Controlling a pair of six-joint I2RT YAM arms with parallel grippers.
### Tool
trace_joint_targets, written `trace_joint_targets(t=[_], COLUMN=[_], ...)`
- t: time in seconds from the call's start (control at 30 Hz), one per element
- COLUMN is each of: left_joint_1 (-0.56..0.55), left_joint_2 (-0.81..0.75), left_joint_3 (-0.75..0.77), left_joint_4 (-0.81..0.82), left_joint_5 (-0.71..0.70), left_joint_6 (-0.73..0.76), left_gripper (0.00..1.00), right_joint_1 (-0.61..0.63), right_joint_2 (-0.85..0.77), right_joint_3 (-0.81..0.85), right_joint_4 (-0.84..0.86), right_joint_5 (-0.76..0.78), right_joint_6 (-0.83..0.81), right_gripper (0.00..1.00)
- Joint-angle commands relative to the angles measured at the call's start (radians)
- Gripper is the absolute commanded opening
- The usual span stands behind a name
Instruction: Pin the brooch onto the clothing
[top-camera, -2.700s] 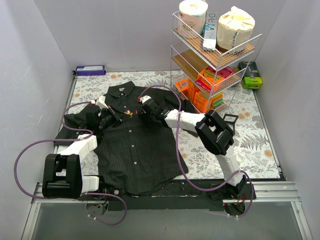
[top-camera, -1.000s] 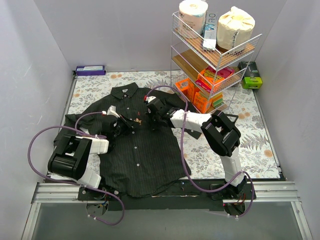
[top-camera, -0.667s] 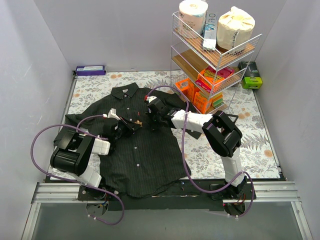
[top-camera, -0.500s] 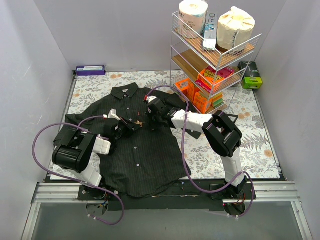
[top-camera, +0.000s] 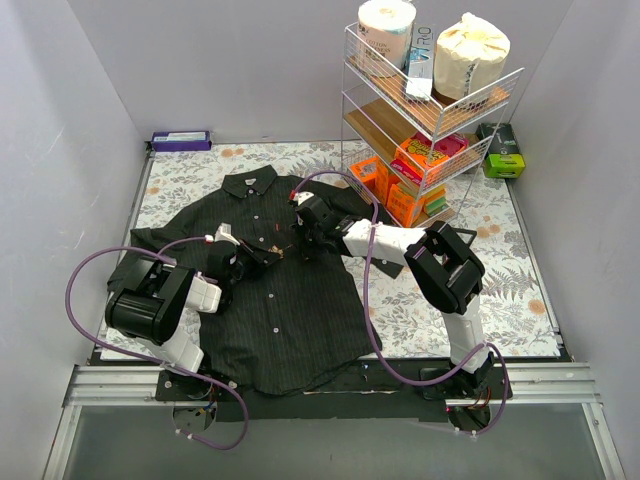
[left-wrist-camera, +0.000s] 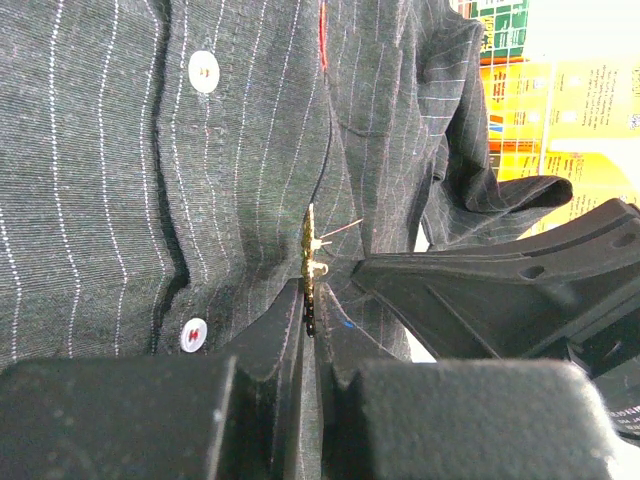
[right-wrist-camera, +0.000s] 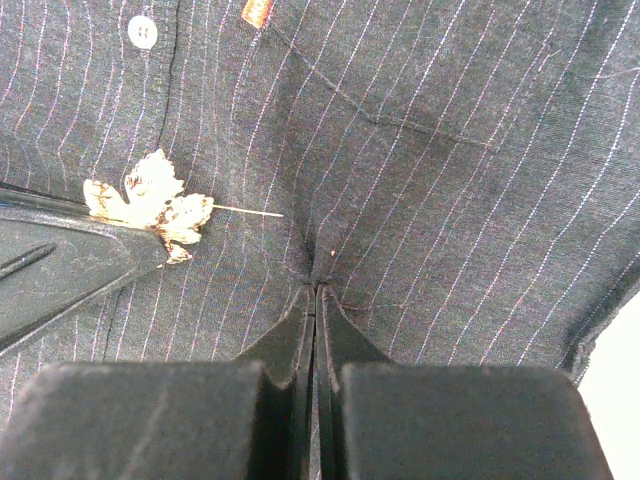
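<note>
1. My left hand (left-wrist-camera: 310, 312) is clamped on the small golden-yellow, maple-leaf-shaped metal brooch (left-wrist-camera: 310, 262). The fingers are together on its lower edge, so the left wrist view shows it edge-on and upright, just over the black, finely pinstriped, collared button-up shirt (left-wrist-camera: 110, 200) spread on the floral-covered bench (top-camera: 500, 270).
2. My right hand (right-wrist-camera: 316, 292) has its fingers together on a pinch of shirt cloth below the chest pocket, and creases run into the fingertips.
3. The relation that matters shows in the right wrist view. The brooch sits at 10 o'clock from my right fingertips, near but apart.
4. Its thin steel pin (right-wrist-camera: 245, 210) runs along the 9-to-3 line, with the tip aimed at 3 o'clock toward the raised fold above my pinch. As far as I can tell, the tip is not yet in the cloth.
5. From above, the brooch lies on the shirt's chest between my two hands, with the left at 8 o'clock of it and the right at 2 o'clock. The left carries it, so I judge the push is the left's job — the right keeps the fold taut.
6. The small red label (right-wrist-camera: 257, 10) at the pocket's side edge shows no letters I can read. The print on the orange-yellow cartons (left-wrist-camera: 590, 90) is too fine, and the large letters on the white carton (top-camera: 420, 55) on the wire rack (top-camera: 391, 100) are unclear.
</note>
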Motion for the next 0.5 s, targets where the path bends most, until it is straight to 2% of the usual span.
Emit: trace_joint_targets(t=[0.0, 0.47], left_joint_1=[-0.002, -0.002], left_joint_2=[-0.030, -0.030], left_joint_3=[-0.016, -0.014], left_joint_4=[0.026, 0.007], left_joint_5=[-0.025, -0.020], left_joint_6=[-0.004, 0.005], left_gripper=[0.00, 0.00], right_joint_1=[-0.002, -0.004], right_joint_2=[-0.053, -0.047], right_joint_3=[-0.002, 0.002], right_joint_4=[0.024, 0.022], right_joint_5=[-0.003, -0.003], right_joint_6=[0.015, 0.015], right_gripper=[0.01, 0.01])
